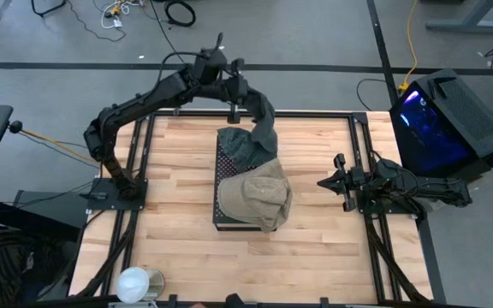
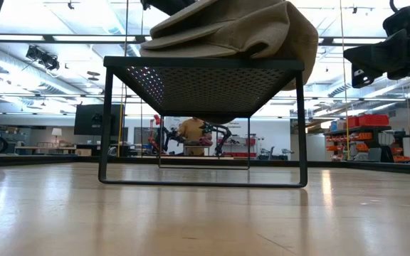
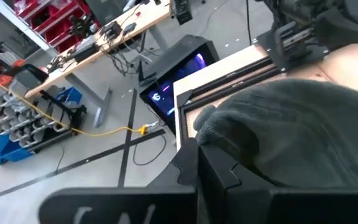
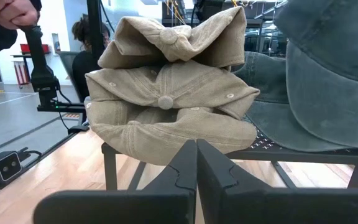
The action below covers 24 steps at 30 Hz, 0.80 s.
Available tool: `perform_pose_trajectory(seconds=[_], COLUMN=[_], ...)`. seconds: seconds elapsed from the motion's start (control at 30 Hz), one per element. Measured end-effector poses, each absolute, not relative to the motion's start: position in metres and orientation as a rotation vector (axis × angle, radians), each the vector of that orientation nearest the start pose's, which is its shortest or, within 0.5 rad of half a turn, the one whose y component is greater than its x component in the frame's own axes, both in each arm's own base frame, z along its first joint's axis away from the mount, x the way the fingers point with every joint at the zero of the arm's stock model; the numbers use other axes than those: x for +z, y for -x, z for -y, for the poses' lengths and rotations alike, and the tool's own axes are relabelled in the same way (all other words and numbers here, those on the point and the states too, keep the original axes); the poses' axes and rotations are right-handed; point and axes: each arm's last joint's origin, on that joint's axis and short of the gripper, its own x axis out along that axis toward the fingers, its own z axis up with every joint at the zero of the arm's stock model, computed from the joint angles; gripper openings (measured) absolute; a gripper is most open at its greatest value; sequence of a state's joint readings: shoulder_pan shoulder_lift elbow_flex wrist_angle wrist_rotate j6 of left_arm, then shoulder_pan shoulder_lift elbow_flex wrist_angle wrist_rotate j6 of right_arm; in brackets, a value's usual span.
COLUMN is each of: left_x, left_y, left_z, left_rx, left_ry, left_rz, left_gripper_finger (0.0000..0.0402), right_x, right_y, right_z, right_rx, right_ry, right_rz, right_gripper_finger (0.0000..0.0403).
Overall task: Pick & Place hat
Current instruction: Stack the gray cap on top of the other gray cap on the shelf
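The grey hat [image 1: 259,128] hangs from the left gripper [image 1: 248,96] above the far end of the rack [image 1: 222,167], its lower edge hanging down over other grey-green hats already on the rack beside the tan hats [image 1: 257,198]. In the left wrist view the fingers are closed on grey fabric [image 3: 291,137], so the hat is held, up in the air on its way down to the grey-green hats. The tan hats sit stacked on the near end of the rack, one spilling over the rack's edge; the right wrist view shows at least two of them, crumpled one on the other.

This looks like the carry step: the hat is gripped and being brought to the rack to be set down. Next the left arm needs to lower it onto the grey-green hats at the far end of the rack, then let go.

The right gripper [image 1: 332,182] waits at the table's right side, fingers closed on nothing, pointed at the rack.
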<state>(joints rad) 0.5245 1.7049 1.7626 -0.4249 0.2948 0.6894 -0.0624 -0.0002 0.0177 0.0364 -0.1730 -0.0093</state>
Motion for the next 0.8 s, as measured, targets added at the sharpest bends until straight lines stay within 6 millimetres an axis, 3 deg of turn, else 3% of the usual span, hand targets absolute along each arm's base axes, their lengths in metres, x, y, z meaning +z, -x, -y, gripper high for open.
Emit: perform_pose_trajectory(seconds=[0.43,0.8], left_x=[0.425,0.414], left_y=[-0.333,-0.333], left_z=[-0.163,-0.148], left_rx=[0.131,0.129], left_ry=[-0.532,-0.436], left_rz=[-0.444,-0.582], left_gripper_finger=[0.0002,0.0004], right_x=[0.173,0.173], right_y=[-0.096,-0.096], right_z=[0.001,0.001], right_rx=[0.11,0.11], right_ry=[0.016,0.016], right_rz=[0.055,0.055], right_gripper_finger=[0.0007,0.0007])
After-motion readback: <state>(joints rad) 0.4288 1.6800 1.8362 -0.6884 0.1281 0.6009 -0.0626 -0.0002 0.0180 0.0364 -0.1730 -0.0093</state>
